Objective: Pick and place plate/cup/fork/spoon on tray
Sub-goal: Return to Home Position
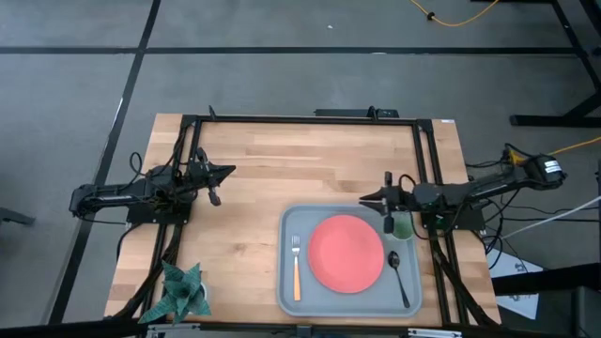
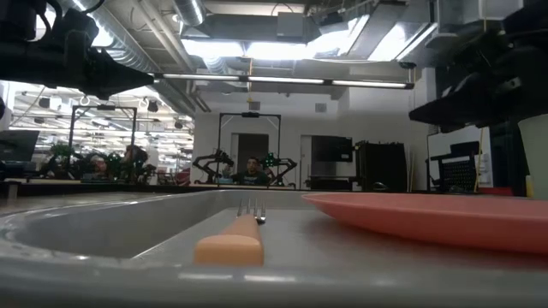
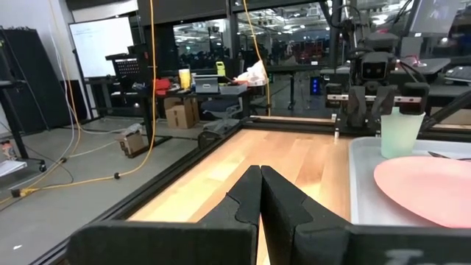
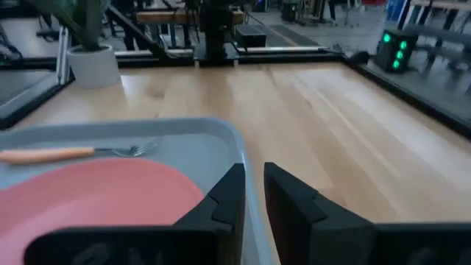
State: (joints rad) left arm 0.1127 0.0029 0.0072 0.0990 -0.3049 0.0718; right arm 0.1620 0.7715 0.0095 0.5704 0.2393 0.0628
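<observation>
The grey-blue tray [image 1: 291,225] lies on the table's near right part. On it lie the coral-red plate [image 1: 346,252], the orange-handled fork [image 1: 296,270] left of the plate, and the dark spoon [image 1: 399,272] right of it. The pale green cup [image 1: 404,226] stands upright in the tray's far right corner and also shows in the left wrist view [image 3: 401,134]. My right gripper [image 1: 368,200] hovers over the tray's far edge, next to the cup, with a narrow gap between its fingers [image 4: 254,180] and nothing in it. My left gripper [image 1: 225,172] is shut [image 3: 260,180] and empty over the table's left part.
A potted green plant [image 1: 180,291] stands at the table's near left corner. Bare wood lies between the two grippers and left of the tray. A dark frame [image 1: 300,118] runs round the table's edges.
</observation>
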